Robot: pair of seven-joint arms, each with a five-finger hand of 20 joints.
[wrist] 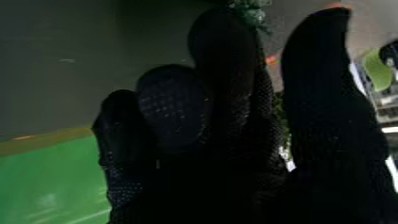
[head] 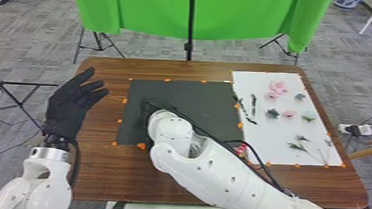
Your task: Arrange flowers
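Observation:
Over the table's left side, my left hand [head: 69, 101] is open with fingers spread. My right hand [head: 156, 107] is above the left part of the black mat [head: 205, 93], largely hidden by its arm. In the right wrist view, my right hand [wrist: 222, 115] has extended fingers and a gap before the thumb. Green foliage [wrist: 252, 14] shows beside a fingertip; whether it is held is unclear. On the white sheet [head: 254, 80] lie pink flowers [head: 278, 86], a blue-green flower [head: 273, 113], a pale pink flower [head: 288, 113] and thin sprigs [head: 301, 146].
My right arm [head: 203, 168] crosses the table's front and the mat's lower part. A pink-red flower [head: 241, 149] lies close beside it. Orange tape pieces [head: 141, 146] mark the mat's edges. Behind the table stands a green cloth [head: 248, 19] with a black pole [head: 189, 45].

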